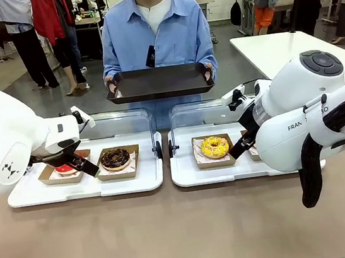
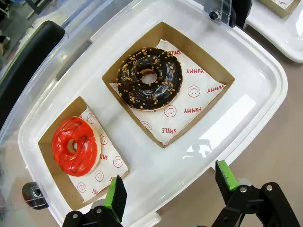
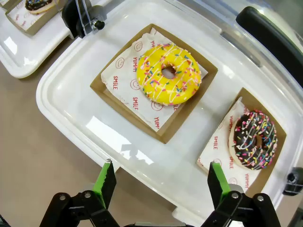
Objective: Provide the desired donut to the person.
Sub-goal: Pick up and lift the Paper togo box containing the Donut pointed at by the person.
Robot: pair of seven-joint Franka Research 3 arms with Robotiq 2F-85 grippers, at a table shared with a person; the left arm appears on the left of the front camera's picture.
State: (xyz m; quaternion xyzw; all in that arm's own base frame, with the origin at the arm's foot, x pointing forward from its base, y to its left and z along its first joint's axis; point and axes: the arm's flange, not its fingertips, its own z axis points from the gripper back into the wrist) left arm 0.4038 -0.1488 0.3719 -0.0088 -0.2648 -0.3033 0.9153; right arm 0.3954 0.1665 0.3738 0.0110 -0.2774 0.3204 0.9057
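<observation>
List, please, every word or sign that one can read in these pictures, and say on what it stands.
"SMILE": paper liner under the chocolate nut donut; likewise the liner sheet under the yellow sprinkled donut.
"YUMMY": both same liners, beside printed smiley faces.
"FRAN", the rest hidden: right arm.
Print on the black clip on the person: too small to read.

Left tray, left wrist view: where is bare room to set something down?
Bare floor lies between the chocolate donut's box and the tray's rim nearest the left gripper. Crowded: the gap between that box and the red donut's box.
</observation>
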